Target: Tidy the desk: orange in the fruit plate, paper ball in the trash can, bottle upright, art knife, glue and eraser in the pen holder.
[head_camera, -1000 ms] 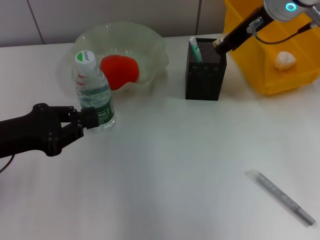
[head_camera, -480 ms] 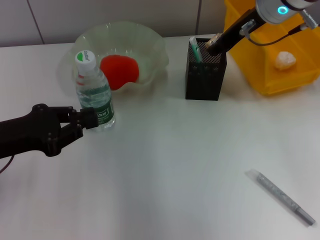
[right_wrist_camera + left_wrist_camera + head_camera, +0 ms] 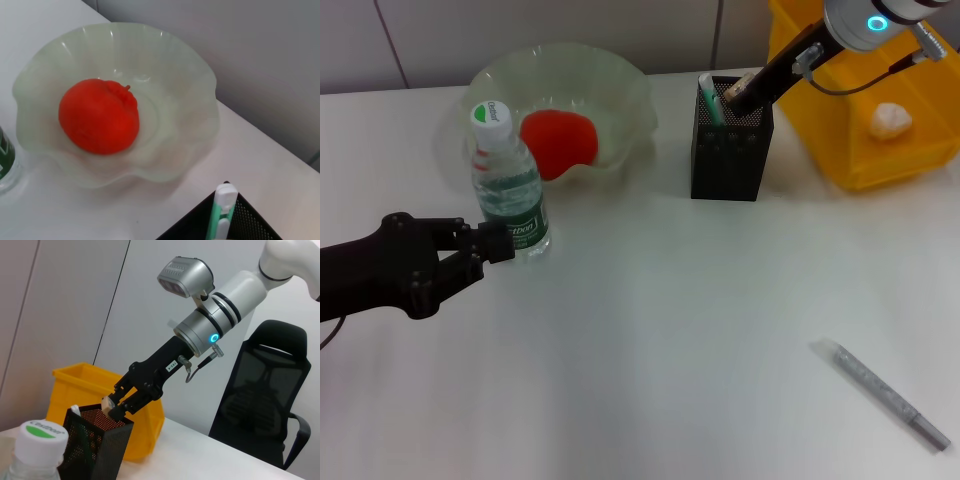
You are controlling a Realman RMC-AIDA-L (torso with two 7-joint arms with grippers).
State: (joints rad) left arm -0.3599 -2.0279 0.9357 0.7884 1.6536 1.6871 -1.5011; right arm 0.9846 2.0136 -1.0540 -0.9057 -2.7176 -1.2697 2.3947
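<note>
Right end effector: closed on a small pale eraser, held over the black mesh pen holder beside a green-white glue stick. Left end effector: nearly closed beside the upright water bottle. Orange in fruit plate; art knife lies apart on bench; yellow bin just beside holder.

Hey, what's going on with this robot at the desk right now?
The right gripper holds a small pale eraser over the black mesh pen holder, which already contains a green-and-white glue stick. The left gripper is at the upright clear water bottle. The orange sits in the translucent fruit plate, a paper ball lies in the yellow bin, and the grey art knife remains on the desk.
</note>
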